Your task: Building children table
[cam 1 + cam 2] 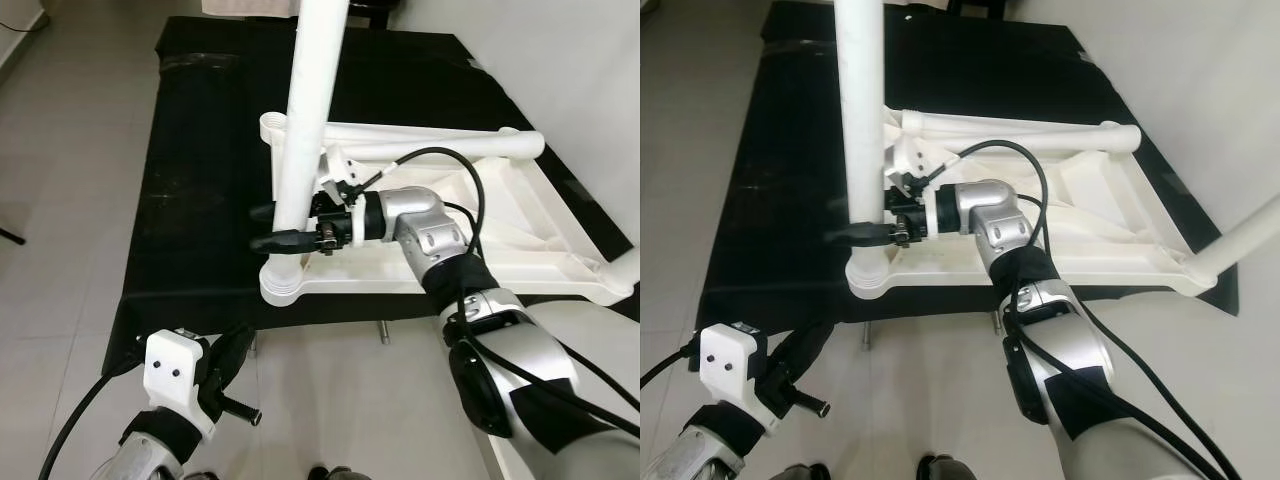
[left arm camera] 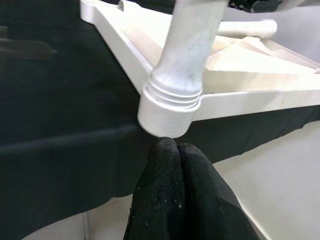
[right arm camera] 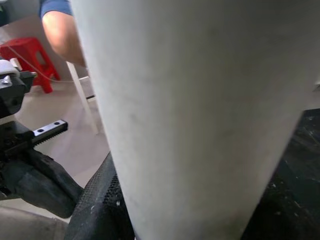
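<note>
Right pincer (image 1: 283, 228): my two black fingers clamp the white leg (image 1: 310, 110) low, just above its socket.
Leg: upright, foot seated in the corner socket (image 1: 283, 281) of the upturned white table top (image 1: 480, 245).
Table top: lies on the black surface (image 1: 200, 150).
Left pincer (image 2: 172, 200): fingers pressed together, holding nothing, low before the corner.
Risk: if I twist off-axis, the thread may cross and jam.
Risk: a sideways pull may slide the top on the surface.

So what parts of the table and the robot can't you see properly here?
- Top of the upright leg: cut off by the upper edge in both eye views.
- Far finger of the right gripper: behind the leg in the eye views.
- Person in the right wrist view: mostly hidden by the leg and the edge.
- Left gripper: its fingers overlap in the eye views.
</note>
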Robot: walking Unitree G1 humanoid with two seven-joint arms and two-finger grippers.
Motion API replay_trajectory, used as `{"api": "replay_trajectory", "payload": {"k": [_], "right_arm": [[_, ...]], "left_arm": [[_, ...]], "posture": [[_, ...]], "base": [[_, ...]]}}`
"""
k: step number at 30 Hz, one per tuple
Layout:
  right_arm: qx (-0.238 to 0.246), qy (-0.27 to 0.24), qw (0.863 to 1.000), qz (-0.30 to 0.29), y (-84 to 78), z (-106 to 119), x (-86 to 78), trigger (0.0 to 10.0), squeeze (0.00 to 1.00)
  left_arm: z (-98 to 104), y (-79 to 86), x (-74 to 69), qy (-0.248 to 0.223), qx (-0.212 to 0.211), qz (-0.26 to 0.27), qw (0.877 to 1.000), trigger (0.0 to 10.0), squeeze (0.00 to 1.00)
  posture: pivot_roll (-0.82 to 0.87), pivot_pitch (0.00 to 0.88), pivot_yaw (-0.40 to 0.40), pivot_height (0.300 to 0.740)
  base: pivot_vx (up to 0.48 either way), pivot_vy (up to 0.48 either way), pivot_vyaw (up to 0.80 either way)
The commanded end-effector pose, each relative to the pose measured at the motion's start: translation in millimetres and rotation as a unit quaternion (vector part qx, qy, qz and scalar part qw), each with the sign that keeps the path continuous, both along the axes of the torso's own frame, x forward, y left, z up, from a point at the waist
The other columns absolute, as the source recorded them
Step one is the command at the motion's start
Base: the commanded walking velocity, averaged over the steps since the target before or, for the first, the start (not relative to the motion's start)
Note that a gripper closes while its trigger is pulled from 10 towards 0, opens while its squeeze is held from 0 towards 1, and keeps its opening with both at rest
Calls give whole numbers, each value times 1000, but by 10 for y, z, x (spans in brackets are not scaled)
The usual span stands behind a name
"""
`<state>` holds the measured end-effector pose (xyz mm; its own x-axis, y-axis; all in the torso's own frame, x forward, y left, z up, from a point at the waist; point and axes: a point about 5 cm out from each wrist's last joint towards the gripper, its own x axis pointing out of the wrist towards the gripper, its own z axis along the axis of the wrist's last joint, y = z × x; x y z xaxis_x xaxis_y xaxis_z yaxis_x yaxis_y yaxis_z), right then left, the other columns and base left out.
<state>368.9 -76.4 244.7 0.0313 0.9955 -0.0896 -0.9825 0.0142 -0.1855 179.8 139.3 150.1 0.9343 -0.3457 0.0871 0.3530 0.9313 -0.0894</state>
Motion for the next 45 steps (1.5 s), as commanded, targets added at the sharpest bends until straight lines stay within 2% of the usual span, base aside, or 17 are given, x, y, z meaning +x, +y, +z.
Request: {"api": "replay_trajectory", "payload": {"k": [1, 5, 6, 7, 8, 9, 12, 25, 26, 27, 29, 30, 40, 41, 42, 43, 45], "right_arm": [[8, -3, 998, -63, -287, -37, 48, 0, 0], [26, -16, 991, -128, -400, -19, 72, 0, 0], [72, 29, 961, -266, -326, -170, 94, 0, 0], [72, 29, 961, -266, -326, -170, 94, 0, 0], [88, 57, 934, -341, -298, -265, 90, 0, 0], [58, 62, 859, -505, -316, -518, 12, 0, 0], [19, 92, 820, -565, -138, -939, -439, 0, 0], [24, 109, 876, -469, 373, -983, -572, 196, 0], [22, 111, 885, -451, 398, -962, -568, 10000, 0], [27, 112, 886, -449, 411, -895, -567, 10000, 439], [31, 112, 886, -450, 418, -845, -572, 10000, 439], [45, 108, 894, -433, 429, -740, -563, 10000, 1000], [91, 53, 966, -236, 393, -212, -354, 10000, 1000], [50, 12, 989, -138, 365, -148, -356, 10000, 749], [50, 12, 989, -138, 365, -148, -356, 10000, 749], [19, -5, 997, -79, 348, -113, -340, 10000, 0], [1, -14, 999, -36, 340, -63, -327, 10000, 0]], "left_arm": [[-67, 19, -8, 12, 5, -3, 1000, 10000, 0], [-75, 29, 3, 12, 6, -2, 1000, 10000, 0], [-77, 47, 16, 11, 7, 1, 1000, 10000, 0], [-77, 47, 16, 11, 7, 1, 1000, 10000, 0], [-77, 55, 21, 10, 7, 2, 1000, 10000, 0], [-79, 75, 30, 9, 8, 5, 1000, 10000, 0], [-78, 97, 59, 8, 11, 9, 1000, 10000, 0], [-113, 142, 150, 2, 16, 31, 999, 10000, 0], [-112, 146, 156, 1, 15, 35, 999, 10000, 0], [-111, 147, 161, 0, 15, 36, 999, 10000, 0], [-110, 146, 164, 0, 15, 36, 999, 10000, 0], [-109, 143, 163, 0, 14, 34, 999, 10000, 0], [-91, 111, 134, -3, 12, 29, 1000, 10000, 0], [-79, 96, 109, -3, 11, 29, 1000, 10000, 0], [-79, 96, 109, -3, 11, 29, 1000, 10000, 0], [-74, 86, 90, -1, 10, 28, 1000, 10000, 0], [-67, 75, 68, 0, 8, 27, 1000, 10000, 0]], "posture": [[-72, 178, -143, 740], [-79, 175, -147, 740], [-96, 172, -150, 740], [-96, 172, -150, 740], [-96, 172, -150, 740], [-120, 172, -143, 740], [-108, 174, -130, 740], [-100, 132, -144, 740], [-101, 133, -146, 740], [-100, 133, -150, 740], [-100, 134, -149, 740], [-100, 136, -149, 740], [-89, 154, -157, 740], [-73, 177, -162, 740], [-73, 177, -162, 740], [-71, 179, -162, 740], [-60, 190, -165, 740]], "base": [[0, 0, 0], [0, 0, 0], [0, 0, 0], [0, 0, 0], [0, 0, 0], [0, 0, 0], [0, 0, 0], [0, 0, 0], [0, 0, 0], [0, 0, 0], [0, 0, 0], [0, 0, 0], [0, 0, 0], [0, 0, 0], [0, 0, 0], [0, 0, 0], [0, 0, 0]]}}
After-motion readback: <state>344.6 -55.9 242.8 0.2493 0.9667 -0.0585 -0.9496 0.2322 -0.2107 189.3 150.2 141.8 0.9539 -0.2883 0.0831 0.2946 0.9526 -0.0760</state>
